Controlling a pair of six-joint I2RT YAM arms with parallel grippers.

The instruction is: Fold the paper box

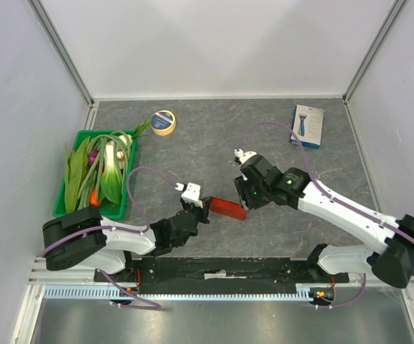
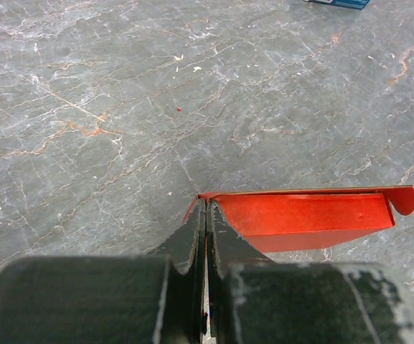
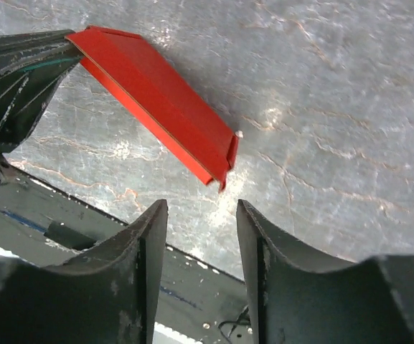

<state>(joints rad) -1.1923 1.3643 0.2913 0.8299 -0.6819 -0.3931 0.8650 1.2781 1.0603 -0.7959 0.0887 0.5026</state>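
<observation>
Top external shows the red paper box (image 1: pixel 228 208), one end clamped in the left end effector (image 1: pixel 204 207), that arm low and outstretched; right end effector (image 3: pixel 201 215) gapes empty just beside it.

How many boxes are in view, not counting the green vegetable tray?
2. The red paper box is near the front centre, one end pinched in the left gripper. The white-and-blue box lies flat at the far right of the table. None appears hidden.
</observation>
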